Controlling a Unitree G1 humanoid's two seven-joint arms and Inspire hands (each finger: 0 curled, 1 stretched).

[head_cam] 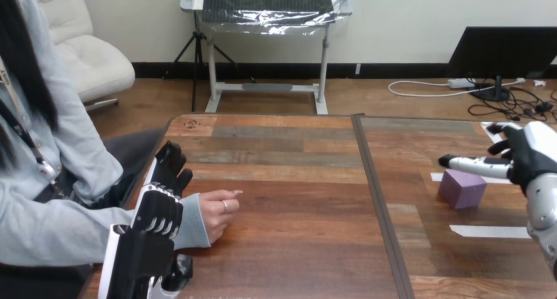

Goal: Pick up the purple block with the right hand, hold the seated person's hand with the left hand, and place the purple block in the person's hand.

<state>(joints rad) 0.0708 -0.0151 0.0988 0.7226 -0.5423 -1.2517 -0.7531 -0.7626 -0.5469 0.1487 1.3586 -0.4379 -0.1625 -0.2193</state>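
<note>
The purple block [462,188] stands on the right half of the wooden table [295,246]. My right hand [525,151] hovers just behind and to the right of it, open, with one straight finger [467,162] reaching left over the block's far edge and no grasp on it. The person's hand [220,210] rests on the table at the left, loosely curled with the knuckles up. My left hand [161,207] hovers near the person's grey-sleeved wrist [190,221], its fingers [172,166] pointing away from me, relaxed and not wrapped round the wrist.
White tape strips [489,231] are stuck to the table near the block. A dark seam [376,200] divides the two tabletops. The person's forearm comes in from the left edge.
</note>
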